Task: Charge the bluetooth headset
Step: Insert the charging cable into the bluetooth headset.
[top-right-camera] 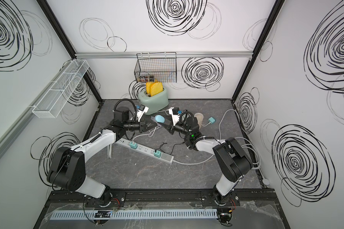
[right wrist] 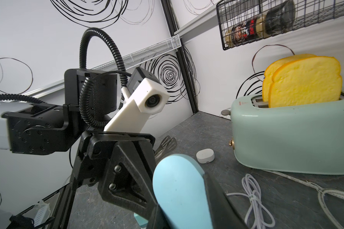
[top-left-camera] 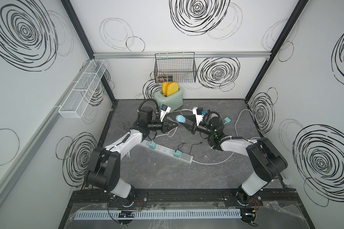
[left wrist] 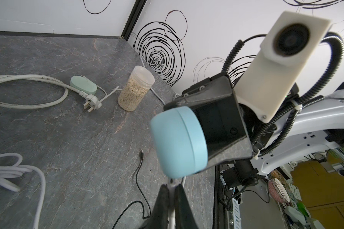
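The bluetooth headset is a light blue oval case [top-left-camera: 180, 119] [top-right-camera: 159, 119], held above the table in the middle. My right gripper [top-left-camera: 184, 121] [right wrist: 179, 198] is shut on the blue case [right wrist: 177, 190]. My left gripper [top-left-camera: 176, 124] [left wrist: 172, 185] faces it from the other side, shut on the plug end of a white charging cable [left wrist: 171, 181]. The plug tip sits just under the case [left wrist: 179, 142]; I cannot tell whether they touch. The white cable [top-left-camera: 172, 134] runs back to a teal adapter [top-left-camera: 152, 144] in the power strip [top-left-camera: 167, 151].
A mint toaster [top-left-camera: 170, 99] with bread stands behind, a small white case [right wrist: 205, 156] and a coiled white cable [right wrist: 252, 204] beside it. A grain jar [left wrist: 135, 89], a teal plug block [top-left-camera: 228, 120], a black cable [top-left-camera: 193, 145] and thick white cords lie at the right.
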Robot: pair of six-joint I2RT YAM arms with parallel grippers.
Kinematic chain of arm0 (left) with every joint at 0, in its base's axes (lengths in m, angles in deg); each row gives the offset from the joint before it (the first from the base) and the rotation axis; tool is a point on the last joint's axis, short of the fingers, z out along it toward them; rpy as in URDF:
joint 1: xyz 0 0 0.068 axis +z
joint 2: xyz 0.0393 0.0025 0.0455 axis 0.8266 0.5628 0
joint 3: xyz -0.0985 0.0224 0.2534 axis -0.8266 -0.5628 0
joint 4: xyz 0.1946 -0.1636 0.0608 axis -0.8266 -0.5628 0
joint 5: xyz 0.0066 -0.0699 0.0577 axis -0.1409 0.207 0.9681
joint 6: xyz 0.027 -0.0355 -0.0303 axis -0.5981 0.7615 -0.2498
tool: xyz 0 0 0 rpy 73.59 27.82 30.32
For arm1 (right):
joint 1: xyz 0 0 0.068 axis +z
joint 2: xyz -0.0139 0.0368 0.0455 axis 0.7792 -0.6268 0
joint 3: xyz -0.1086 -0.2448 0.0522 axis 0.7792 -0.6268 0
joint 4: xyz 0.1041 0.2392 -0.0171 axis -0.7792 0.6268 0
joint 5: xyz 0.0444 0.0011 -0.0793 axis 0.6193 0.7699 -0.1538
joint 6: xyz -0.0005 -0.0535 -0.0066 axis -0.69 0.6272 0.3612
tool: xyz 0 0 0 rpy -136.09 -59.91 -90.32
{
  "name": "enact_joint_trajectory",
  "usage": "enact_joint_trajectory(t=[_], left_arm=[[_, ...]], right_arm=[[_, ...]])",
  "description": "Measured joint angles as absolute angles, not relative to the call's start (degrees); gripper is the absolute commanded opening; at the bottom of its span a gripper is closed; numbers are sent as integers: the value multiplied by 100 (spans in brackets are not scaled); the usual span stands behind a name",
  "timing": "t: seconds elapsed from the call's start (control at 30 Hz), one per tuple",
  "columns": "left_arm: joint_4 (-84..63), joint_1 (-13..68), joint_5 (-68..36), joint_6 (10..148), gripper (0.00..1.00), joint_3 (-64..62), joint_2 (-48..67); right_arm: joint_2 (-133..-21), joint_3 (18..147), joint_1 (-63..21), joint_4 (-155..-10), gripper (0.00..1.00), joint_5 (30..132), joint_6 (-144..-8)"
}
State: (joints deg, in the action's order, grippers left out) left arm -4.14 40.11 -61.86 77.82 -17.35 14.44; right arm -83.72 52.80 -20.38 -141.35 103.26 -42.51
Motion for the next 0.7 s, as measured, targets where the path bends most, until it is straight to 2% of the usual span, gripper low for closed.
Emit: enact_joint_trajectory(t=[0.7], left_arm=[[-853, 4011, -6085, 7544, 0, -1735, 1438]], right_arm=[[-8122, 5226, -1861, -13429, 19, 10035, -3536]])
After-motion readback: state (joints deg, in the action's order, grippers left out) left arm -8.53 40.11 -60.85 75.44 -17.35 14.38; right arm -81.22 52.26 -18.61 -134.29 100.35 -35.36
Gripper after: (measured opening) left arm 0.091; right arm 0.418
